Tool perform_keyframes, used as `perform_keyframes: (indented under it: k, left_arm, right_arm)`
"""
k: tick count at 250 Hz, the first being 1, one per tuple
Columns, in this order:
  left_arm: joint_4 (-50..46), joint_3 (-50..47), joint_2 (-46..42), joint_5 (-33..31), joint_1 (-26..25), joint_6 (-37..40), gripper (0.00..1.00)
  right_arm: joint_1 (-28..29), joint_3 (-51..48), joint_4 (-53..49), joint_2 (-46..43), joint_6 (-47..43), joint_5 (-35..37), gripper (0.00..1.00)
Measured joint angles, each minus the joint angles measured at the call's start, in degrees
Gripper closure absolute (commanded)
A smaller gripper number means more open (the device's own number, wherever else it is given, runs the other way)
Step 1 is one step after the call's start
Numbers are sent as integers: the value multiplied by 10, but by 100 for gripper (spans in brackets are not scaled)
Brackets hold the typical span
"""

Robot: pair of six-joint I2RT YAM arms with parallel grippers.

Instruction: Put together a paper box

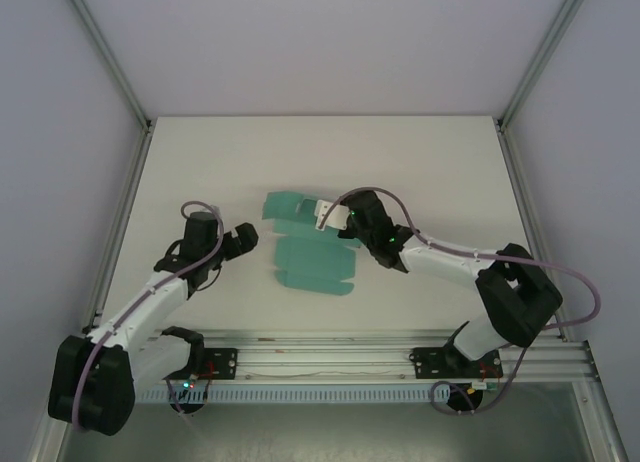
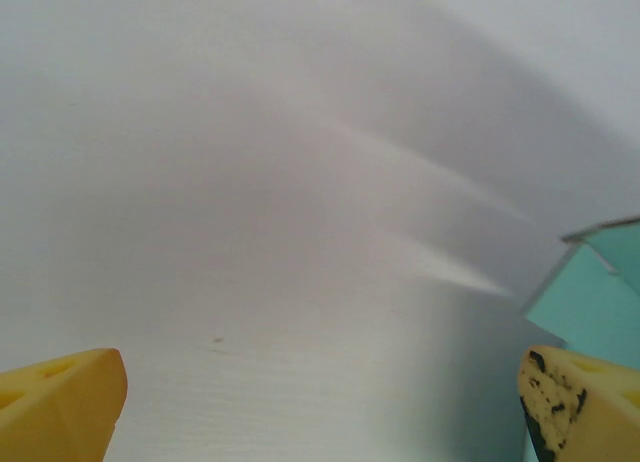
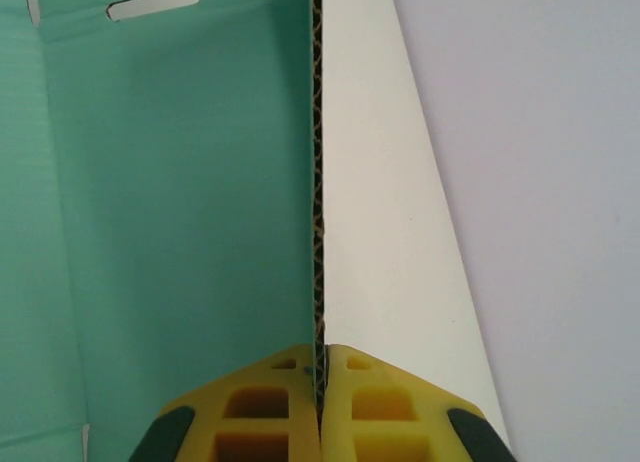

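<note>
The paper box (image 1: 312,264) is a flat teal die-cut sheet lying mid-table, with flaps and tabs spread out. My right gripper (image 1: 338,218) is shut on a flap at the sheet's far right side and holds it raised on edge. In the right wrist view the yellow fingers (image 3: 270,402) pinch the corrugated edge, and the paper box (image 3: 180,232) shows teal to the left and white to the right. My left gripper (image 1: 248,238) hovers just left of the sheet, open, with nothing between its fingers. Its yellow fingertips (image 2: 60,402) stand wide apart, and a teal corner of the box (image 2: 600,297) shows at the right.
The white table (image 1: 200,162) is walled by pale panels and metal frame posts at the left, right and back. An aluminium rail (image 1: 320,360) carrying both arm bases runs along the near edge. The right arm's cable (image 1: 590,292) loops out to the right.
</note>
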Motion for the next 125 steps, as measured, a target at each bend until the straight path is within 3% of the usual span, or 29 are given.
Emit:
perform_keyframes:
  k: [70,125]
  left_arm:
    - [55,0,90,11,1,24,0]
    - [112,-3,110,32,1,42,0]
  right_arm:
    - [-6,0,-18,-1,13,-20,98]
    - [-18,0,-35,-14,26,-46,98]
